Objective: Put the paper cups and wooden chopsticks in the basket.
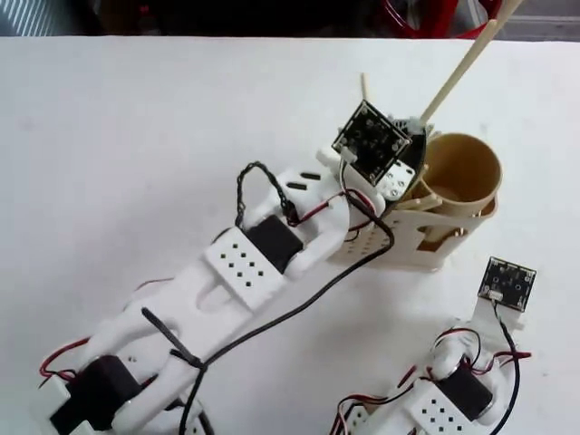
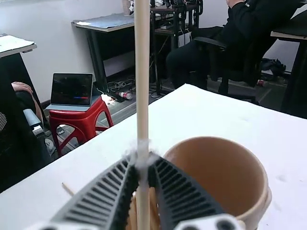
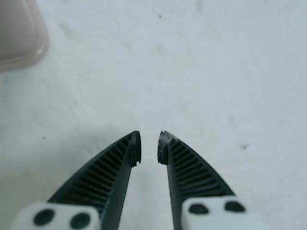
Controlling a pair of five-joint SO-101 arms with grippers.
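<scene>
A tan paper cup (image 1: 462, 168) stands upright in the white basket (image 1: 426, 249), with wooden chopsticks (image 1: 426, 201) lying beside it. My left gripper (image 2: 142, 160) is over the basket next to the cup (image 2: 225, 177), shut on one long wooden chopstick (image 2: 141, 72). That chopstick (image 1: 462, 68) sticks up and away past the table's far edge. Another thin stick (image 1: 363, 88) pokes up behind the left wrist. My right gripper (image 3: 149, 146) hovers over bare table near the basket, slightly open with nothing between its fingers.
The left arm (image 1: 245, 263) stretches diagonally across the white table (image 1: 136, 136) to the basket. The right arm (image 1: 453, 390) rests at the front right. A pale rounded corner (image 3: 19, 33), likely the basket, lies close to the right gripper. A red stool (image 2: 79, 117) stands beyond the table.
</scene>
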